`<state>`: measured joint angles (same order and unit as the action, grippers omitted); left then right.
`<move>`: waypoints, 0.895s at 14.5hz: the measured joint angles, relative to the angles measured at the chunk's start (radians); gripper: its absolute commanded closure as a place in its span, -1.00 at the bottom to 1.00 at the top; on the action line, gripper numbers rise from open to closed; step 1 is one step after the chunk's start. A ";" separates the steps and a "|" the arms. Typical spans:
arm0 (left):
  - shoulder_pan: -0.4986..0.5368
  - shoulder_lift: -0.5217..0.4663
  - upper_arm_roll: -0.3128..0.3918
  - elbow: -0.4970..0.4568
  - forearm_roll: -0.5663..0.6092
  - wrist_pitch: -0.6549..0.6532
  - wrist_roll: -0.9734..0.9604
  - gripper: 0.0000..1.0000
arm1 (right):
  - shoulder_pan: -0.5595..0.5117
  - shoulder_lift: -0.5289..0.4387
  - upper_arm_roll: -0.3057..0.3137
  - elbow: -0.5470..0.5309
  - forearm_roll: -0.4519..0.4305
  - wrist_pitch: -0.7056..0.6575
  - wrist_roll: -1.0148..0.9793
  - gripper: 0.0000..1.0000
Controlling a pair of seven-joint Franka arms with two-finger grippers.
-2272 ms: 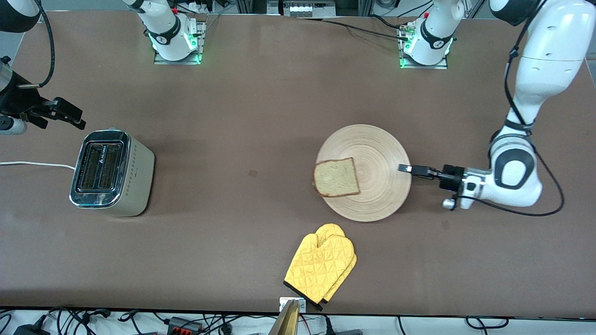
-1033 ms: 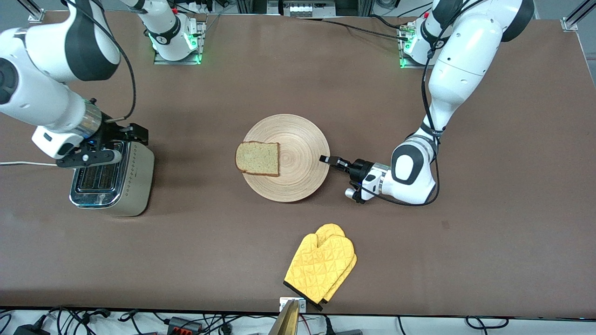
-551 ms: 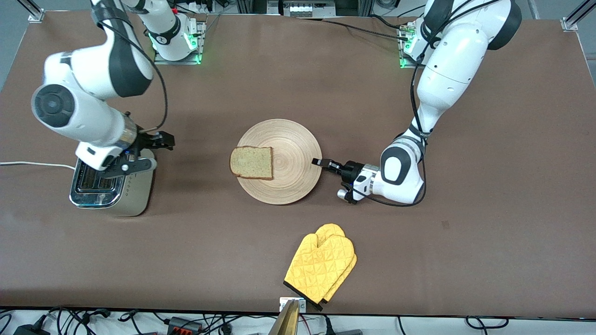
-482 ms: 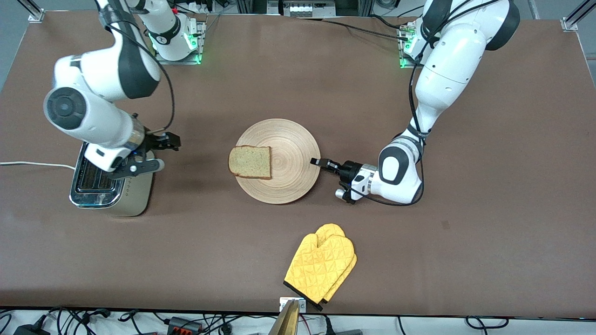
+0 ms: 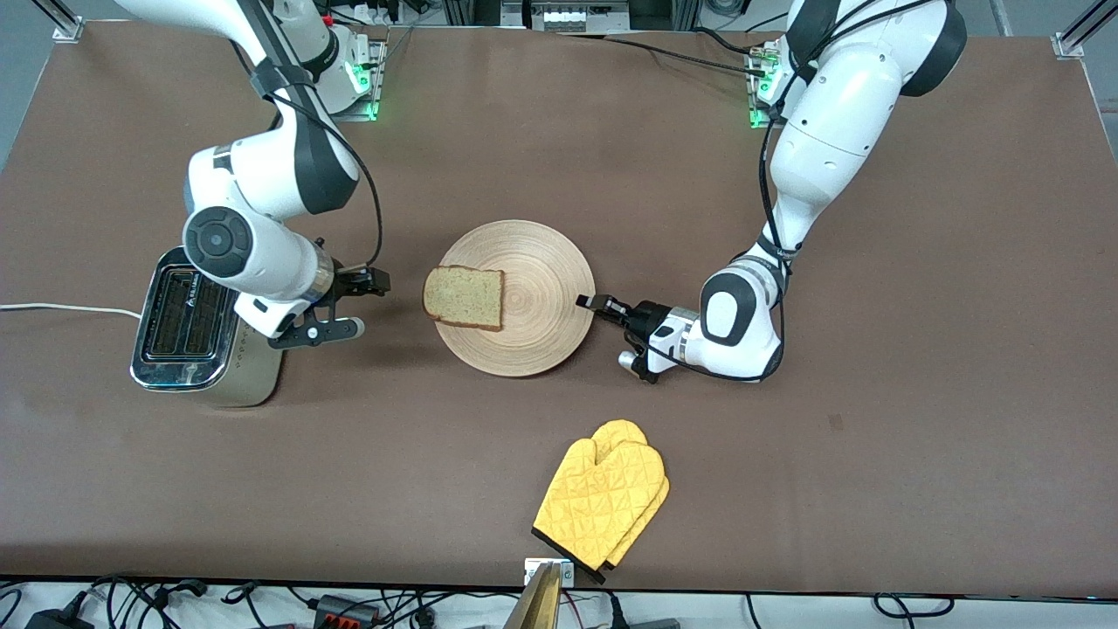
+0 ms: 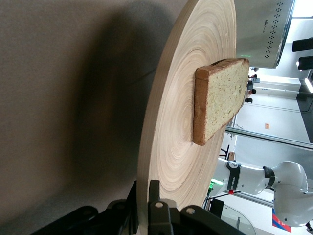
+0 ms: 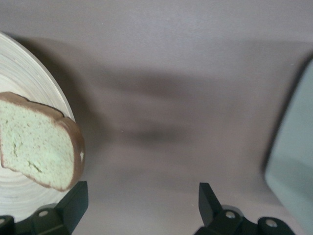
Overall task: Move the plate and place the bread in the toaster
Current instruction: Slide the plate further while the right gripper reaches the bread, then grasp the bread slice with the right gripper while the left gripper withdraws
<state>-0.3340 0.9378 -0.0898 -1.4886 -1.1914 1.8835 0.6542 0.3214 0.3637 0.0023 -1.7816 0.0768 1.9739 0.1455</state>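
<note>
1. Nearest the front camera, well clear of both tools, a yellow oven mitt (image 5: 603,500) lies on the bench (image 5: 917,454); it appears to have no part in the job.

2. At the left tool (image 5: 587,303), the plate (image 5: 517,297) sits with its rim clamped between the two fingers at the edge facing the left arm's end of the bench. The left wrist view shows the wooden rim (image 6: 149,161) running straight into that pinch. Gripping only the edge leaves the whole top face free, and I judge it lets the arm carry the plate toward the toaster without touching the food.

3. On the plate, at the edge away from the left tool, the bread (image 5: 463,297) lies flat with its crust overhanging the rim toward the right tool. That overhang probably gives a side grasp something to bite on.

4. Just beside that overhanging crust, the right tool (image 5: 371,302) is still high over bare bench between plate and toaster. Its fingers (image 7: 73,201) are spread wide and hold nothing; the right wrist view shows the bread (image 7: 41,147) just ahead of one finger. The wide spread suits taking the slice by its edges, though the tool is not yet lined up around it.

5. On the other flank of the right tool stands the toaster (image 5: 210,325), slots up and empty, partly under the right arm's wrist. Its upward slots mean the slice must be turned on edge before it goes in.
</note>
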 measured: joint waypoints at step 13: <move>0.025 0.002 0.030 0.019 0.025 0.012 0.004 0.13 | 0.056 0.069 0.000 -0.095 0.178 0.168 0.022 -1.00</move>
<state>-0.3092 0.9395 -0.0600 -1.4700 -1.1663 1.8952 0.6586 0.3774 0.4325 0.0027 -1.8767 0.2546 2.1416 0.1679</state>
